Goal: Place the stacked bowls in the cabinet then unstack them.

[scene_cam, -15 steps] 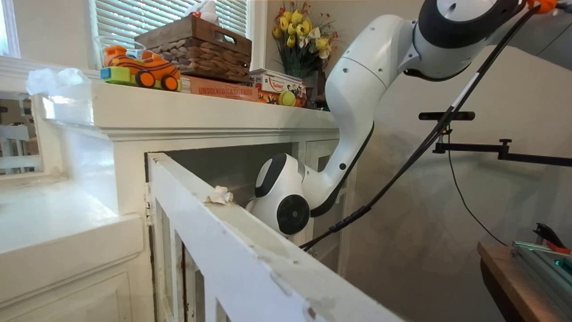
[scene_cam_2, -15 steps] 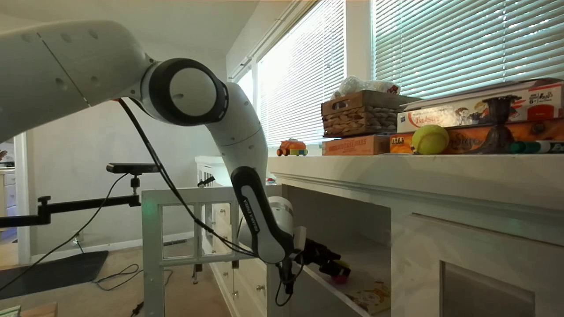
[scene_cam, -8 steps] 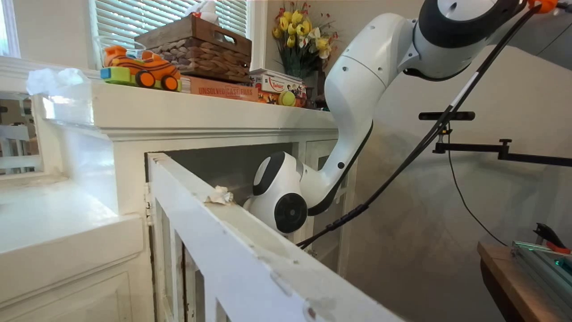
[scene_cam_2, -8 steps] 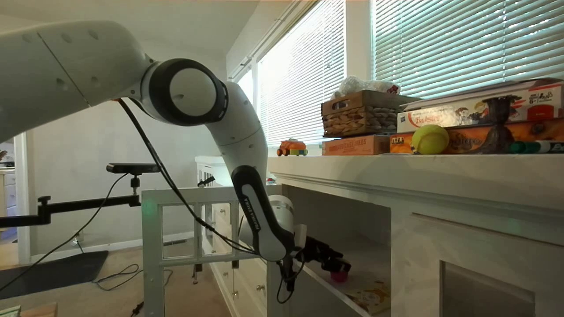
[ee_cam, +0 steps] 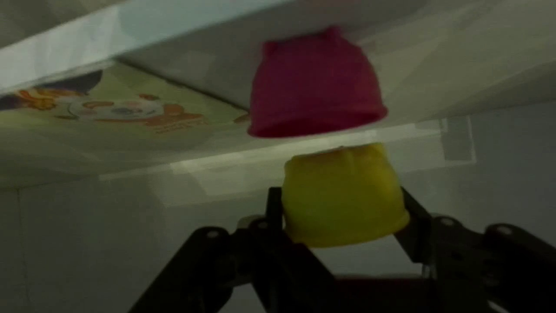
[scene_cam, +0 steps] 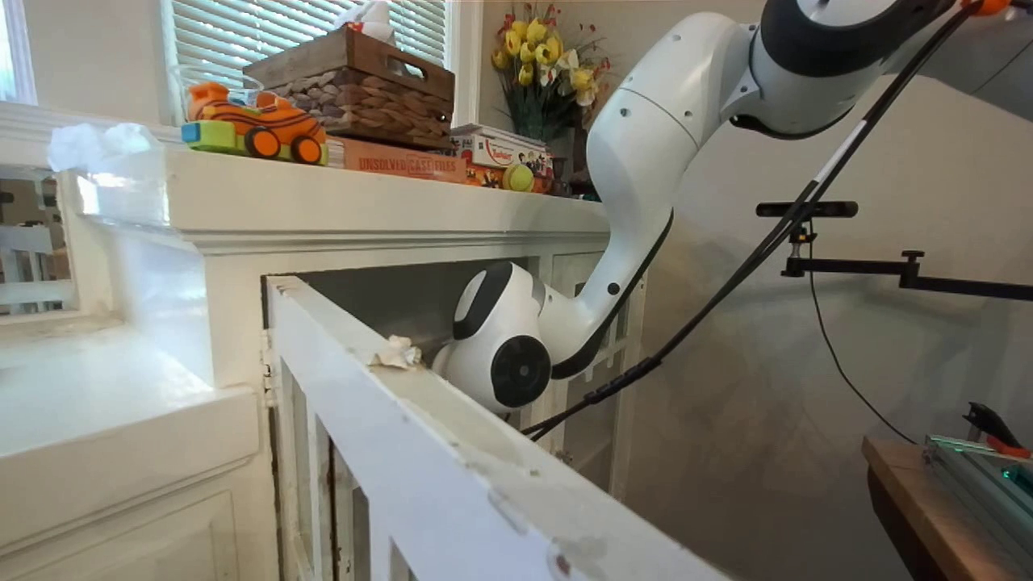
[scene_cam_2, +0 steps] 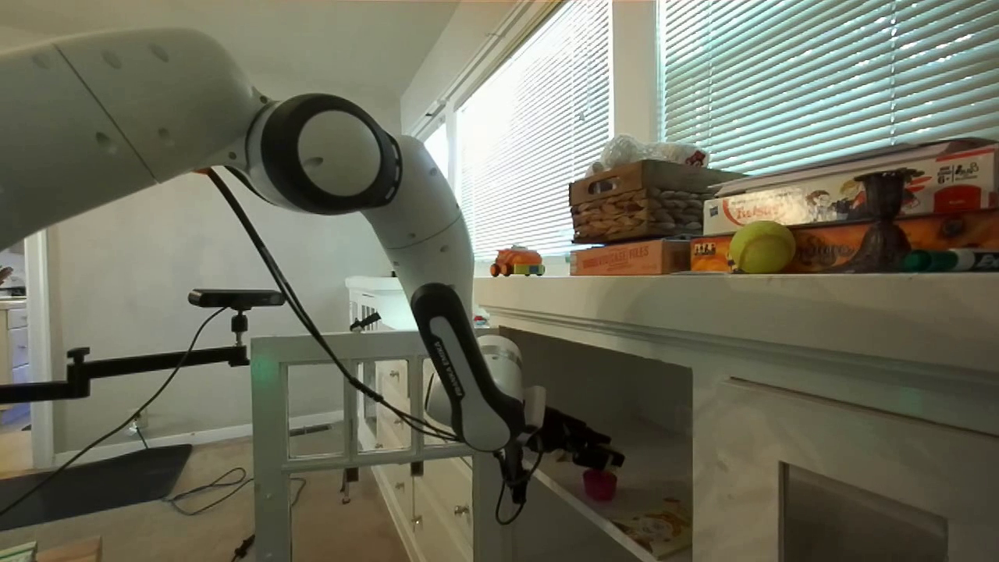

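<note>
"UNSOLVED CASE FILES" stands in capitals on the flat orange-red cardboard box (scene_cam: 406, 164) in an exterior view. "FRANKA EMIKA" runs down the rounded white-and-black robot arm link (scene_cam_2: 467, 371) in an exterior view. The long white-and-red cardboard game box (scene_cam_2: 819, 197) bears "6+" and, as far as the glare allows, red script reading "Twister".

The wrist view shows one pink bowl (ee_cam: 315, 84) and one yellow bowl (ee_cam: 343, 198), two plainly seen, plus one gripper (ee_cam: 342, 206) with two fingers (ee_cam: 274, 206) and one printed flat item (ee_cam: 130, 111). Both exterior views show one arm (scene_cam: 646, 153), one cabinet (scene_cam: 379, 198), one basket (scene_cam_2: 636, 203), one wheeled toy (scene_cam: 254, 125), one ball (scene_cam_2: 761, 247) and at least three boxes (scene_cam_2: 628, 258). One dark stand (scene_cam_2: 882, 226), one marker (scene_cam_2: 952, 261) and one bouquet (scene_cam: 545, 68) each show in an exterior view.
</note>
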Robot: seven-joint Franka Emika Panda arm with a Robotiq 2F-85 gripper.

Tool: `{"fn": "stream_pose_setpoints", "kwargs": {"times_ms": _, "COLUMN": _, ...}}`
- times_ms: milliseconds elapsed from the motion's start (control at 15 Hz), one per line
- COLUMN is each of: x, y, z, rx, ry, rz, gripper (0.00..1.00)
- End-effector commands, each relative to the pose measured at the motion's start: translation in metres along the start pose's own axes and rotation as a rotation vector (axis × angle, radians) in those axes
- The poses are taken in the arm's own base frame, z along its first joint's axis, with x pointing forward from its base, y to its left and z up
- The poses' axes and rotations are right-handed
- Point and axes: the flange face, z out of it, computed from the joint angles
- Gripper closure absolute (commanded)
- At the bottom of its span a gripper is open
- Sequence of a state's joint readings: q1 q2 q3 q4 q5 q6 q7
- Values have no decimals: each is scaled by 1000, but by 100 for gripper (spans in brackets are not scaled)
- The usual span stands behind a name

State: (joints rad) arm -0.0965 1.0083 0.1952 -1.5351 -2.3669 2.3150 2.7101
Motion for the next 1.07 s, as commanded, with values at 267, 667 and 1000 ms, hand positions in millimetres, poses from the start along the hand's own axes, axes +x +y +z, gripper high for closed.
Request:
{"fn": "stream_pose_setpoints", "kwargs": {"times_ms": 267, "x": 39, "y": 6, "z": -7, "rx": -6, "ry": 72, "rz": 43, "gripper": 63}}
{"fn": "stream_pose_setpoints", "kwargs": {"times_ms": 667, "x": 40, "y": 31, "z": -2, "rx": -65, "ry": 88, "rz": 56, "gripper": 63}}
{"fn": "stream_pose_setpoints", "kwargs": {"times_ms": 1000, "x": 30, "y": 59, "z": -2, "rx": -126, "ry": 88, "rz": 66, "gripper": 63}}
